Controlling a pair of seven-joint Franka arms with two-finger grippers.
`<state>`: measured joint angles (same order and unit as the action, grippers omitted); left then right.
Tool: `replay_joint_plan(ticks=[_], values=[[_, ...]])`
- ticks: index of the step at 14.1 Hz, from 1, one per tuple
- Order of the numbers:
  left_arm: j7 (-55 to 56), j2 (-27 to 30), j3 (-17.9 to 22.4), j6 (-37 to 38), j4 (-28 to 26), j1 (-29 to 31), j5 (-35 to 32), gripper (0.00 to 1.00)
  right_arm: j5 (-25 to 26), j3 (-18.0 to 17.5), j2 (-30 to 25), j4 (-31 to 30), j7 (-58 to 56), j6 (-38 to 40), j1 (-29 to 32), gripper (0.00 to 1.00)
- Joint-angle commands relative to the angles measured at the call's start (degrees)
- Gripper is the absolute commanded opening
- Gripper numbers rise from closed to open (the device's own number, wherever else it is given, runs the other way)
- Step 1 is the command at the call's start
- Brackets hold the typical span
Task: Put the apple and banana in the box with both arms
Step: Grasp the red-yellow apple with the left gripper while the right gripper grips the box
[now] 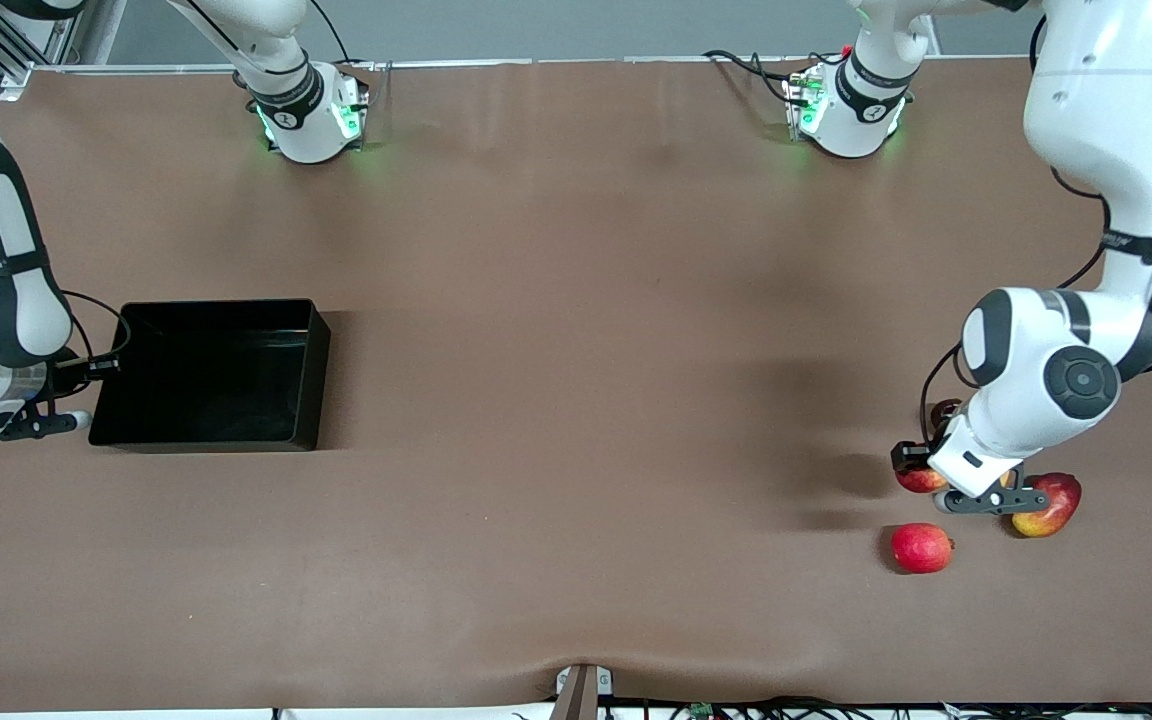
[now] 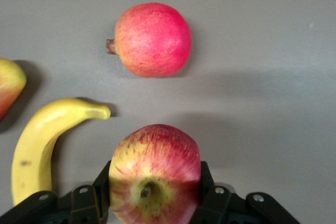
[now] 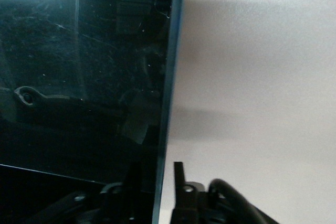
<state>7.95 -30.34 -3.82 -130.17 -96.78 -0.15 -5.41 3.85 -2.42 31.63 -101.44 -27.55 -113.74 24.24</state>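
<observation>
- Here, a brown table (image 1: 576, 400) fills the front view; both arm bases stand along its 12 o'clock edge.
- The left gripper (image 2: 155, 203) is low at the left arm's end of the table, its fingers (image 2: 207, 195) closed against both sides of the apple (image 2: 155, 174).
- The banana (image 2: 42, 148) lies just beside the apple; a round pinkish-red fruit (image 1: 921, 547) lies nearer the front camera, and a mango (image 1: 1048, 505) lies close by.
- The right gripper (image 3: 156, 182) is at the box (image 1: 211, 372), at the right arm's end; its fingers (image 3: 179, 179) sit narrowly apart, one either side of the box wall.
- No fruit shows in the box.
</observation>
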Motion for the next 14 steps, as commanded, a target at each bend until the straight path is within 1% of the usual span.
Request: replay_joint_plan(ticks=[1, 3, 5, 6, 8, 9, 11, 13, 14], values=[[4.3, 4.7, -1.9, 5.6, -0.4, -0.1, -0.6, 0.00, 0.7, -0.7, -1.4, 0.0, 0.8, 1.1, 0.4, 0.00], [5.7, 6.3, -3.0, 7.5, -0.4, 0.0, -0.5, 0.00, 0.7, -0.7, -1.4, 1.2, 0.7, 3.4, -0.2, 0.00], [8.3, 7.5, -4.3, 8.5, -0.4, 0.0, -0.5, 0.00, 0.5, -0.7, -1.4, 4.7, 1.1, 9.8, -2.6, 0.00], [9.4, 7.7, -5.1, 8.6, -0.5, 0.0, -0.5, 0.00, -0.4, -0.7, -1.4, 6.2, 1.4, 13.1, -4.1, 0.00], [11.6, 8.5, -6.6, 8.7, -0.4, 0.0, -0.3, 0.00, -6.1, -0.7, -1.5, 8.1, 4.7, 19.2, -6.3, 0.00], [13.1, 8.7, -7.2, 8.6, -0.4, 0.1, -0.3, 0.00, -7.4, -0.7, -1.5, 9.1, 7.1, 22.0, -8.0, 0.00], [15.6, 9.0, -8.0, 8.6, -0.3, 0.0, -0.3, 0.00, -9.0, -0.8, -2.6, 9.8, 10.7, 23.1, -11.7, 0.00], [18.2, 9.0, -9.5, 8.6, -0.4, 0.0, -0.3, 0.00, -13.7, -0.7, -3.4, 9.9, 13.6, 22.9, -15.9, 0.00], [19.0, 9.1, -10.1, 8.7, -0.4, 0.0, -0.4, 0.00, -14.9, -0.7, -3.8, 10.2, 16.5, 22.4, -18.2, 0.00]])
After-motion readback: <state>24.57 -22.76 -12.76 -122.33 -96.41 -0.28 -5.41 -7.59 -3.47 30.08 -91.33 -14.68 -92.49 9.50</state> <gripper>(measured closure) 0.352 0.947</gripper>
